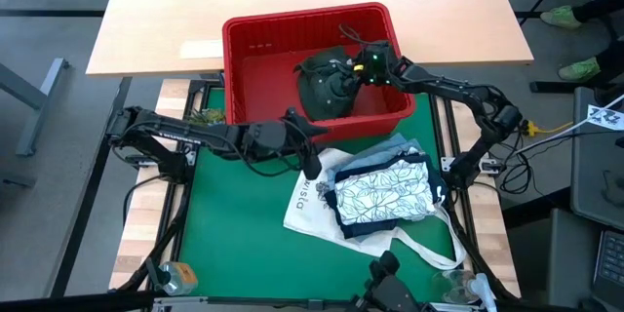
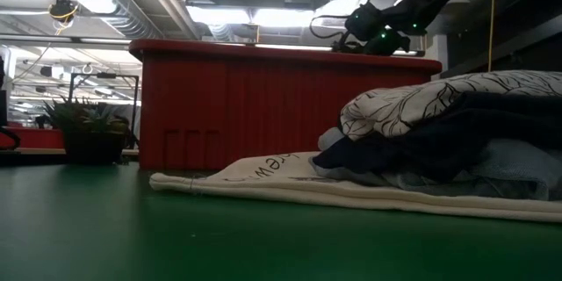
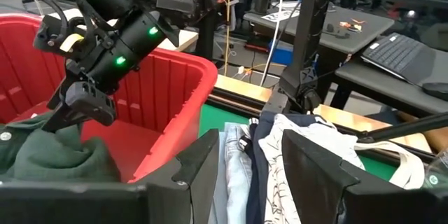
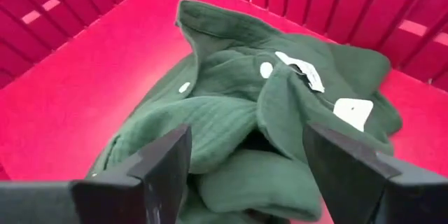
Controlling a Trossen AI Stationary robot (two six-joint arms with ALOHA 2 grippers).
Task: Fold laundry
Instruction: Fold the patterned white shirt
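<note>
The green garment [image 4: 259,122] lies crumpled on the floor of the red basket [image 1: 255,58], toward the wall nearest the pile, its white label and buttons facing up. It is the only piece in the basket that the pictures show. The right claw [image 4: 245,164] hangs just above it inside the basket, spread wide, one finger on each side of a raised fold and gripping nothing yet.

Outside the basket, just beside its front wall, sits a stack of finished pieces: the leaf-print garment [image 1: 382,190] on top, a navy layer [image 2: 421,154] beneath it and pale blue denim [image 1: 390,146] showing at the edges. The whole stack rests on the white tote bag [image 1: 304,200], which lies flat on the green tabletop [image 1: 234,234].

The left claw [image 1: 310,161] hovers between the basket's front wall and the stack, part open and empty.

Judging by this, most of the job is done: three pieces look folded and piled, though how neat the lower layers are is hard to tell. The green one has yet to be lifted out, folded and added.
</note>
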